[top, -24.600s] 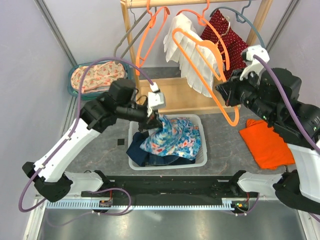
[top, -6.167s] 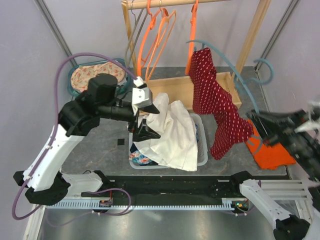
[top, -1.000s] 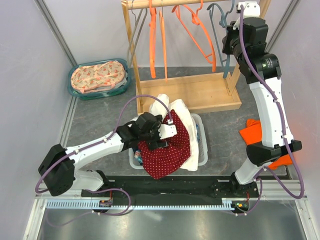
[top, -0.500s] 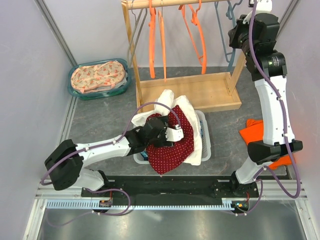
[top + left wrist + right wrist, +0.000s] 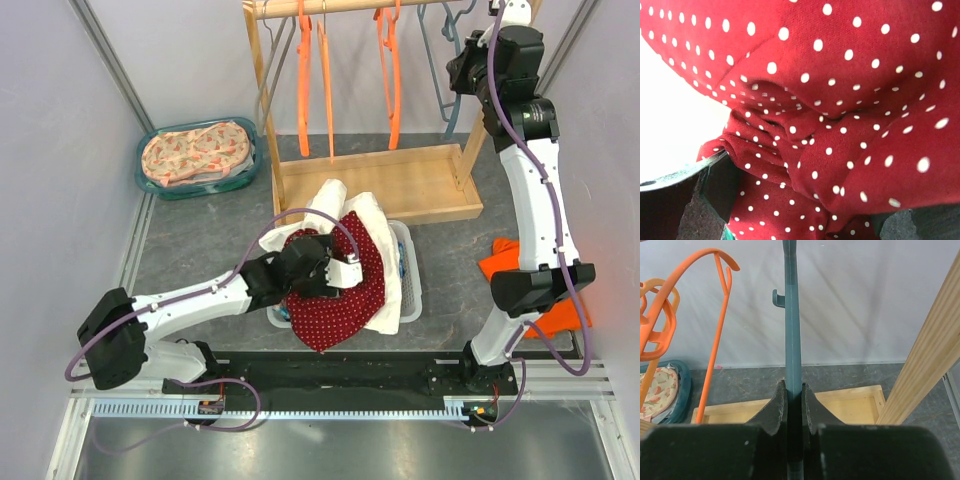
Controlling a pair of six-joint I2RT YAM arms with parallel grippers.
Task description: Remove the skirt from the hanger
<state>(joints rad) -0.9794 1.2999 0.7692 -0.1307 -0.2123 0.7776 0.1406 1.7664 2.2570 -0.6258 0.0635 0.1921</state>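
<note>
Pale wood is used for the rack (image 5: 400,190) at upper centre of the top view, where orange hangers (image 5: 387,80) are hung. Below it, mid-frame, the red dotted skirt (image 5: 340,305) is draped over a white garment (image 5: 372,215) in the basket (image 5: 412,285). The left gripper (image 5: 335,280) is held over the skirt, jaws spread wide. At upper right, a teal hanger (image 5: 791,315) is clamped by the right gripper (image 5: 792,390).

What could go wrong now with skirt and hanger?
1. Folds of the skirt bunch against the open left gripper; retracting may snag and drag it off the basket, where it overhangs the near rim.
2. The right gripper is shut on the blue hanger beside the rack post; its hook is not visible, so releasing might drop it.
</note>
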